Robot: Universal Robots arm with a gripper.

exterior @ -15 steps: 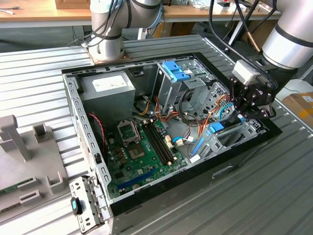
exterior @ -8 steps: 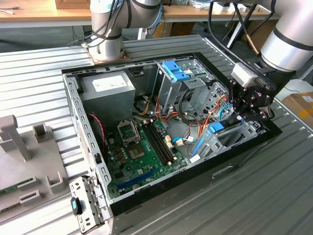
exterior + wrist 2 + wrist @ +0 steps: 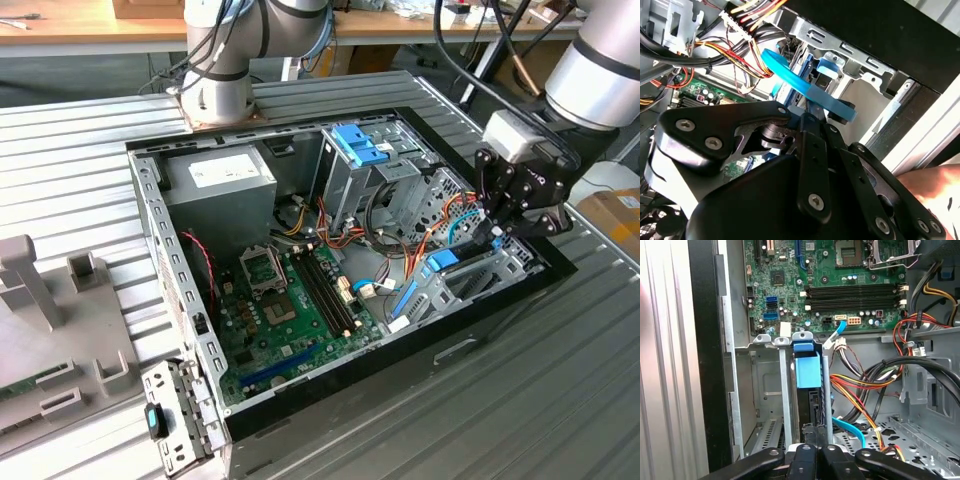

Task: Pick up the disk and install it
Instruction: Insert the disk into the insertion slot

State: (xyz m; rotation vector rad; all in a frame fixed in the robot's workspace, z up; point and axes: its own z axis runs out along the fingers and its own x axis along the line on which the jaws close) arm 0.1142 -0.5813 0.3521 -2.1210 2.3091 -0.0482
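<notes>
The disk [image 3: 810,405] stands on edge in the narrow metal drive bay [image 3: 785,400] at the front corner of the open computer case [image 3: 150,200]. Its blue carrier rail [image 3: 807,369] shows at the far end of the slot. In the exterior view the blue rail [image 3: 441,261] sits at the exterior view's right, just beside my gripper [image 3: 497,232]. The black fingers [image 3: 806,454] are shut, close together, with their tips [image 3: 805,120] at the disk's near end. I cannot see any part of the disk between them.
Orange, yellow and black cables [image 3: 875,385] and a blue data cable [image 3: 782,67] run right beside the bay. The motherboard [image 3: 290,300], a grey power-supply box [image 3: 225,180] and a tall cage with a blue latch [image 3: 358,148] fill the case. A second arm's base [image 3: 215,95] stands behind it.
</notes>
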